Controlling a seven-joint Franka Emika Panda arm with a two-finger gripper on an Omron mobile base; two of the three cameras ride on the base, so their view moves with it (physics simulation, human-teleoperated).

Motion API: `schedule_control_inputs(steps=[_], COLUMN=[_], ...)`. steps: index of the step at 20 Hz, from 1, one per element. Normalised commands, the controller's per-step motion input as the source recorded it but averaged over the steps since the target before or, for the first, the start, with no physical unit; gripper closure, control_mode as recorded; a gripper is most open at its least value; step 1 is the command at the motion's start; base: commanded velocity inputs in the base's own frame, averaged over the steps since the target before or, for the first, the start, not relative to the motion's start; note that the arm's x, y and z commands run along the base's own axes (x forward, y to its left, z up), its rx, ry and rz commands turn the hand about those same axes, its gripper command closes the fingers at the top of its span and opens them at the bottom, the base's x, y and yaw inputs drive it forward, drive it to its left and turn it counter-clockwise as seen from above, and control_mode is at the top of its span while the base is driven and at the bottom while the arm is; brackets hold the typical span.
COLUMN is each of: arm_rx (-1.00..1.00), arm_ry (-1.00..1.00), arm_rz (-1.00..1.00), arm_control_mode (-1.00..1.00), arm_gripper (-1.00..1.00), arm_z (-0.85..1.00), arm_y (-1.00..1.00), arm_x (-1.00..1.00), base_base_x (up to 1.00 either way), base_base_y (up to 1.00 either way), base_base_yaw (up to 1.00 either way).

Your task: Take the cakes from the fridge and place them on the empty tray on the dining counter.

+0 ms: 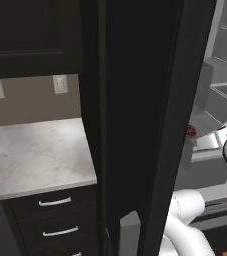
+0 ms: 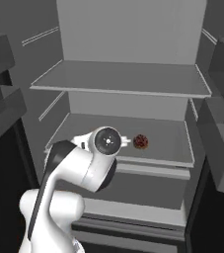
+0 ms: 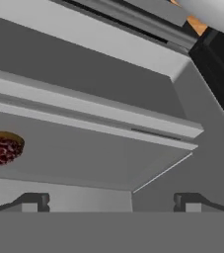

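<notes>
Wide open and empty, the jaws (image 3: 111,201) stood near the cake (image 3: 4,147) on the middle fridge shelf (image 2: 168,143); it looked small, light and soft, so it was probably best gripped gently by its pale sides.

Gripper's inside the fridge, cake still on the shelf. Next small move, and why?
Probably shift the gripper sideways to centre on the cake, then advance. In the hand view its jaws stand open with nothing between them, and the cake sits far off to one side on the fridge shelf.
</notes>
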Motion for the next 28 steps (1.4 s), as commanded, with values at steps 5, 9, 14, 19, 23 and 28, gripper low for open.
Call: schedule_control_inputs(steps=[5,9,14,19,23,28], arm_rx=[0.0,0.0,0.0,0.0,0.0,0.0], arm_ry=[0.0,0.0,0.0,0.0,0.0,0.15], arm_rz=[0.0,0.0,0.0,0.0,0.0,-0.01], arm_control_mode=[1.0,1.0,1.0,1.0,1.0,-1.0], arm_gripper=[-1.0,-1.0,-1.0,-1.0,-1.0,-1.0], arm_z=[0.0,0.0,0.0,0.0,0.0,-0.14], arm_y=[0.0,0.0,0.0,0.0,0.0,-0.43], arm_x=[0.0,0.0,0.0,0.0,0.0,0.19], base_base_x=[1.0,0.68,0.07,0.02,0.08,0.0], base_base_y=[-0.03,-0.19,-0.25,-0.1,-0.1,-0.18], base_base_yaw=[0.24,0.02,0.0,0.05,0.14,0.0])
